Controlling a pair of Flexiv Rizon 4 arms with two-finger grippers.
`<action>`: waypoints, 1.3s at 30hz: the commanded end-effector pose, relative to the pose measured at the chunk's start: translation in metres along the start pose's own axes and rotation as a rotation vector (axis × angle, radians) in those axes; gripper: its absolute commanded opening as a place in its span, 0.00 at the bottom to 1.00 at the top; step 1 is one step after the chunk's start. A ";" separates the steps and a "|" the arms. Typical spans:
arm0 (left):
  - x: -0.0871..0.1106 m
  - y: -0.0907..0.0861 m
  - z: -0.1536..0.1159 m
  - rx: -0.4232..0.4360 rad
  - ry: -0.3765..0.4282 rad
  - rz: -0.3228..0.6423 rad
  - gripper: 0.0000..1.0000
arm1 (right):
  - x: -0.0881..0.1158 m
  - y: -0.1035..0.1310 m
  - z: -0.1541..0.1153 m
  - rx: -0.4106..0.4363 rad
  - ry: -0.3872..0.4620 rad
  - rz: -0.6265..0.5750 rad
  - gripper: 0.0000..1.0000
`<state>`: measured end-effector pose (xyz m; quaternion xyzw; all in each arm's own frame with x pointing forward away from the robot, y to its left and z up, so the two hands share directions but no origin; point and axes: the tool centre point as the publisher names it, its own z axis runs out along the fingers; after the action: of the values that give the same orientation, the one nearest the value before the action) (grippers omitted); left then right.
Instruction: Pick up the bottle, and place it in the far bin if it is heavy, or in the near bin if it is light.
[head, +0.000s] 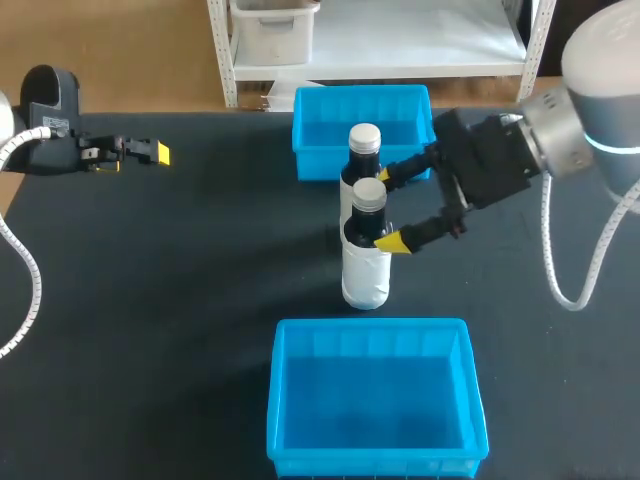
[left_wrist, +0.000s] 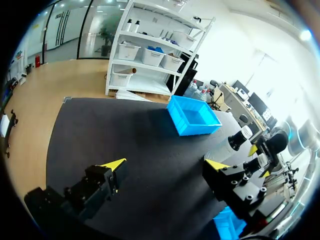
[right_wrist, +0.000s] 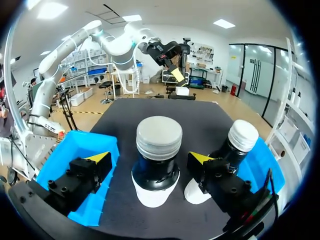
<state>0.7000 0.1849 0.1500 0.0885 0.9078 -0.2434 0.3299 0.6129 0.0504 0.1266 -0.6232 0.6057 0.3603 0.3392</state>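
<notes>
At 9 to 10 o'clock on the table (head: 200, 300): left gripper (head: 150, 152), pointing toward 3 o'clock. In the left wrist view, fingers (left_wrist: 114, 165) spread wide, only bare table between them, nothing held. Well apart from both bottles.

At the middle of the table: bottle (head: 366, 255), upright, with white body, dark neck and grey cap. Directly at its 12 o'clock, just behind: second bottle (head: 363, 150), same kind, also upright. Not touching each other. Further toward 12 o'clock, close behind the second bottle: far bin (head: 315, 160), blue. At 6 o'clock from the bottle, a little apart: near bin (head: 370, 325), also blue.

Coming in from 3 o'clock: right gripper (head: 390, 210), open around the upper part of the bottle. One yellow tip on the 12 o'clock side, between the two bottles. The other tip on the 6 o'clock side, at the shoulder of the bottle. In the right wrist view, bottle (right_wrist: 157, 160) centred between the fingers (right_wrist: 97, 157), with a wide gap to one finger and a narrow gap to the other. Not gripped, standing on the table by itself. Second bottle (right_wrist: 235, 145) outside the gripper, just beyond the finger with the narrow gap.
</notes>
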 end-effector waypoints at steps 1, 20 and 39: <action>0.000 0.000 0.000 0.000 0.000 0.000 1.00 | 0.000 0.000 0.006 0.011 0.001 0.008 1.00; 0.000 0.000 0.000 0.000 0.000 0.000 1.00 | -0.005 -0.006 0.018 0.026 -0.022 0.010 0.87; 0.000 0.000 0.000 0.000 0.000 0.000 1.00 | -0.005 -0.002 0.021 0.010 -0.023 0.009 0.36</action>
<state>0.7000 0.1849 0.1500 0.0885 0.9078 -0.2433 0.3299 0.6151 0.0707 0.1198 -0.6145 0.6068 0.3661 0.3466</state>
